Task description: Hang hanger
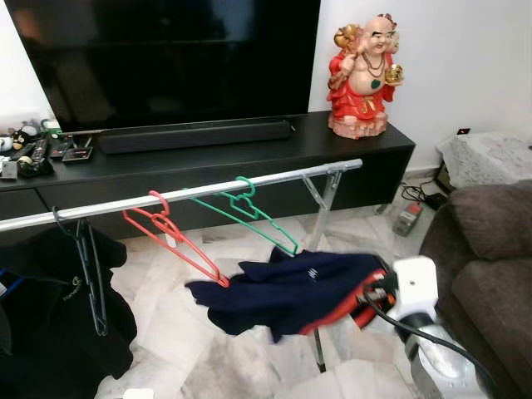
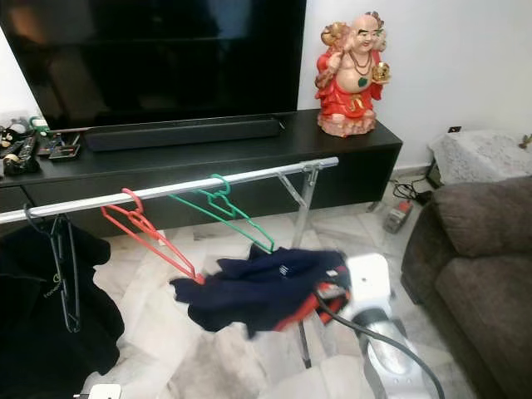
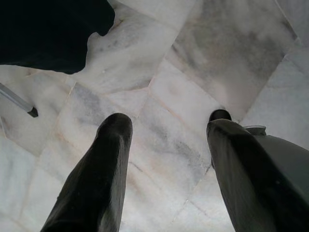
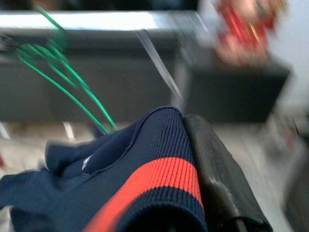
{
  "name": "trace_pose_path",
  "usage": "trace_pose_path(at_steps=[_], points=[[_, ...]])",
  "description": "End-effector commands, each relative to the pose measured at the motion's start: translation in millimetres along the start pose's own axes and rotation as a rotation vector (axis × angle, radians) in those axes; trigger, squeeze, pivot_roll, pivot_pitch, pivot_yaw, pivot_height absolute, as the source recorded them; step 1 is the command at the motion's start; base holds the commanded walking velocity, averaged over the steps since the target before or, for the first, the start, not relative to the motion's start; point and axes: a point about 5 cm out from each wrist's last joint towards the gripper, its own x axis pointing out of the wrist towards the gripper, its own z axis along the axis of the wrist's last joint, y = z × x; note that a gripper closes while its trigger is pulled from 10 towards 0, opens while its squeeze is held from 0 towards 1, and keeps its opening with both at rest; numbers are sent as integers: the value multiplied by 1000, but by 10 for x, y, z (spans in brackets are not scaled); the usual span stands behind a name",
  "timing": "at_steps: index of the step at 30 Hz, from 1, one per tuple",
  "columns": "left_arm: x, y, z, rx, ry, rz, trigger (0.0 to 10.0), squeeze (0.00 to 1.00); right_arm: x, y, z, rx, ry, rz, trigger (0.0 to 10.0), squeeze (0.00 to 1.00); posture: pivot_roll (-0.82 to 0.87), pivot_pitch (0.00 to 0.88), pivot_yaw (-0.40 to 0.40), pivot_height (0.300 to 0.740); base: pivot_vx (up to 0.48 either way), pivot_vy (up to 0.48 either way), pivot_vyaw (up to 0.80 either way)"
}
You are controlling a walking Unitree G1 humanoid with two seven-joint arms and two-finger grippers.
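A silver clothes rail [image 1: 208, 187] runs across in front of me. On it hang a red hanger [image 1: 174, 237], a green hanger [image 1: 249, 212] and, at the left, a dark hanger [image 1: 90, 274] against a black garment [image 1: 50, 316]. My right gripper [image 1: 371, 293] is shut on a navy garment with a red stripe [image 1: 287, 291], held just below and in front of the rail, near the green hanger's lower end. The cloth hides any hanger inside it. In the right wrist view the garment [image 4: 145, 183] drapes over one finger [image 4: 217, 183]. My left gripper [image 3: 166, 121] is open, pointing at the marble floor.
Behind the rail stand a black TV cabinet [image 1: 249, 154] with a soundbar [image 1: 195, 135], a large TV and a red statue [image 1: 362, 71]. A brown sofa [image 1: 490, 266] is at the right, with a cloth-covered side table [image 1: 486, 158] behind it. The rack's leg [image 1: 320, 208] crosses near the garment.
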Motion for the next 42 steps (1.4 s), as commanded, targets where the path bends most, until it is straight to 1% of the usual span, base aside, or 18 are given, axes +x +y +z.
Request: trace_pose_path(at_steps=[1,3,7,9,11,13,15,16,17,19,20,21,25,29,30,34,38,42], points=[[1,18,0,-6,0,13,10000,0,19,-2,24,14,-24,-23,10000,0,-67,48,30,740,0,0,0],[1,24,2,-5,-1,15,10000,0,15,7,-41,46,-3,-26,10000,0,-67,48,29,740,0,0,0],[11,76,73,-16,-41,31,10000,0,9,109,-396,112,104,-20,10000,0,-59,46,31,740,0,0,0],[35,121,306,-113,-146,50,10000,0,20,141,-621,119,185,-26,10000,0,-57,44,34,740,0,0,0],[38,134,360,-123,-173,52,10000,0,22,143,-667,124,204,-31,10000,0,-57,44,34,740,0,0,0],[34,191,584,-147,-287,57,10000,0,26,144,-825,132,256,-61,10000,0,-43,41,38,740,0,0,0],[-5,237,828,-97,-430,57,10000,0,-7,128,-1012,131,328,-102,10000,0,-34,39,39,740,0,0,0],[-5,237,828,-97,-430,57,10000,0,-7,128,-1012,131,328,-102,10000,0,-34,39,39,740,0,0,0],[-37,257,929,-73,-495,56,10000,0,-38,117,-1102,183,367,-142,10000,0,-25,33,44,740,0,0,0],[-68,270,992,-62,-543,53,10000,0,-55,111,-1143,201,384,-165,10000,0,-22,31,48,740,0,0,0],[-125,257,1059,-28,-608,38,10000,0,-68,109,-1160,238,384,-192,10000,0,-25,30,52,740,0,0,0],[-150,249,1079,-14,-633,31,10000,0,-72,110,-1166,251,383,-200,10000,0,-26,29,54,740,0,0,0],[-237,216,1078,-5,-686,13,10000,0,-75,99,-1177,257,372,-206,10000,0,-25,23,59,740,0,0,0],[-390,105,1047,21,-754,-33,10000,0,-66,73,-1227,254,371,-217,10000,0,-20,18,58,740,0,0,0],[-465,54,1063,38,-791,-49,10000,0,-58,69,-1250,253,371,-219,10000,0,-19,10,56,740,0,0,0],[-617,9,1178,44,-857,-52,10000,0,-66,65,-1282,258,379,-225,10000,0,-16,0,57,740,0,0,0],[-681,22,1217,12,-863,-45,10000,0,-78,69,-1314,260,388,-224,10000,0,-11,0,57,740,0,206,0],[-707,20,1222,23,-862,-50,10000,0,-79,81,-1335,261,392,-215,10000,0,-12,0,56,740,0,480,0]])
